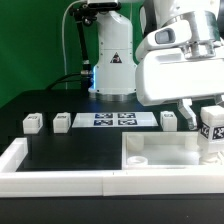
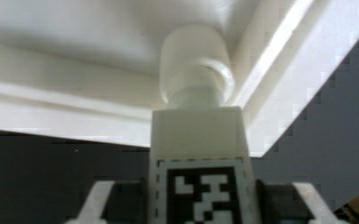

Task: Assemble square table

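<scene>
1. Exterior view: the gripper [image 1: 208, 114] is seen at the exterior view's right, clamped on a tagged white held leg [image 1: 212, 128].
2. The held leg is tilted, its long axis leaning off vertical. Its lower end points down onto the right end of the tabletop slab [image 1: 170, 150].
3. The tabletop slab lies flat on the black table [image 1: 70, 150], against the white rail [image 1: 60, 182].
4. Three loose legs [image 1: 33, 122] are set in a row, two to the left of the marker board [image 1: 112, 120] and one to its right.
5. Wrist view: the held leg [image 2: 202, 150] is gripped between both fingers [image 2: 114, 203], pointing straight away from the camera.
6. Its rounded far end meets the tabletop slab [image 2: 69, 70] near a raised edge. Whether it sits in a hole cannot be told.
</scene>
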